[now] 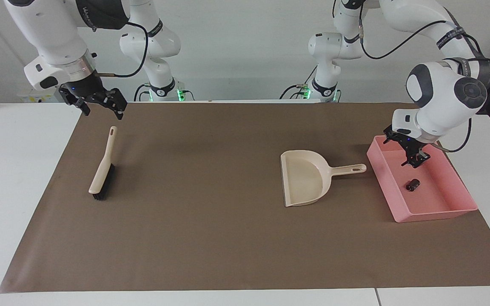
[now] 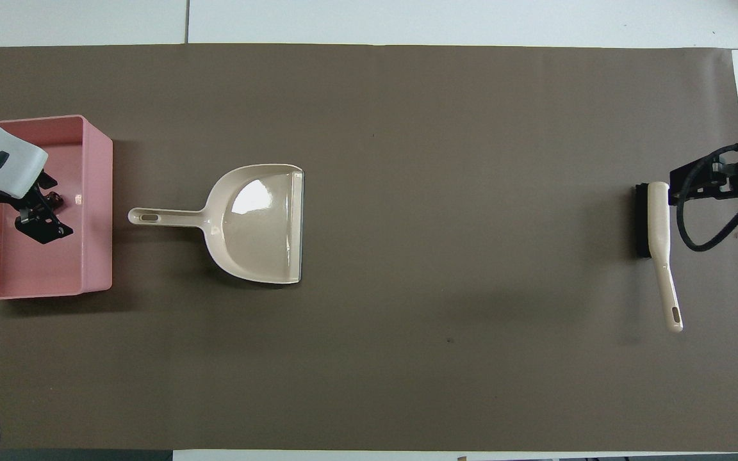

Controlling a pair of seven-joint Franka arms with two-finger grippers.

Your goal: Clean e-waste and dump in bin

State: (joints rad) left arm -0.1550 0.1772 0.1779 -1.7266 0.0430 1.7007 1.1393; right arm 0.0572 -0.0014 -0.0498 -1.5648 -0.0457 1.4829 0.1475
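Observation:
The pink bin (image 1: 442, 203) stands at the left arm's end of the table and also shows in the overhead view (image 2: 29, 272). A dark cylinder of e-waste (image 1: 412, 185) lies in it. In the overhead view a small pale bit (image 2: 77, 200) lies in the bin by the wall toward the dustpan; I cannot tell what it is. My left gripper (image 1: 417, 157) hangs open and empty over the bin, above the cylinder (image 2: 54, 198). My right gripper (image 1: 100, 102) waits open and empty above the brush's bristle end.
The cream dustpan (image 1: 304, 178) lies empty on the brown mat (image 1: 211, 238) beside the bin, its handle pointing at the bin. The cream brush (image 1: 102, 170) lies at the right arm's end of the mat, also in the overhead view (image 2: 658, 230).

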